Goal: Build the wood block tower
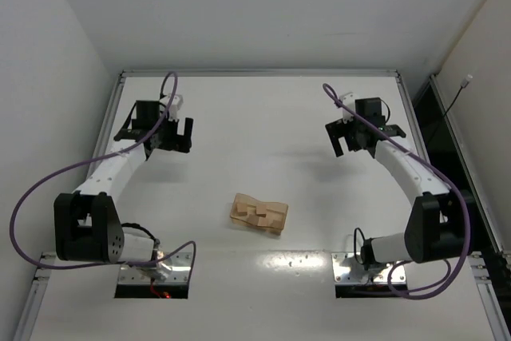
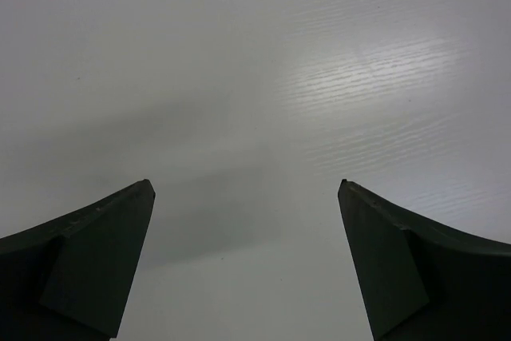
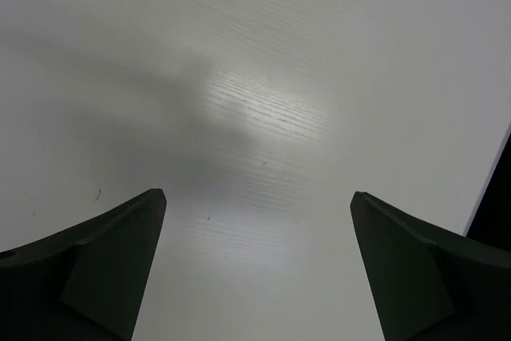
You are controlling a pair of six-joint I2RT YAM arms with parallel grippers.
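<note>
Small light tan wooden blocks [image 1: 258, 213] lie in a low, tight cluster on the white table, near the front centre in the top view. No upright column of cubes shows. My left gripper [image 1: 177, 136] is open and empty at the back left, well away from the blocks. My right gripper [image 1: 348, 140] is open and empty at the back right, also well away. In the left wrist view my gripper [image 2: 246, 189] spans only bare table. In the right wrist view my gripper [image 3: 257, 197] likewise spans bare table. The blocks are out of both wrist views.
The white table [image 1: 263, 117] has a metal-framed edge [image 1: 259, 73] at the back and sides, with white walls beyond. Purple cables loop from both arms. A dark gap [image 3: 499, 197] shows at the table's right edge in the right wrist view.
</note>
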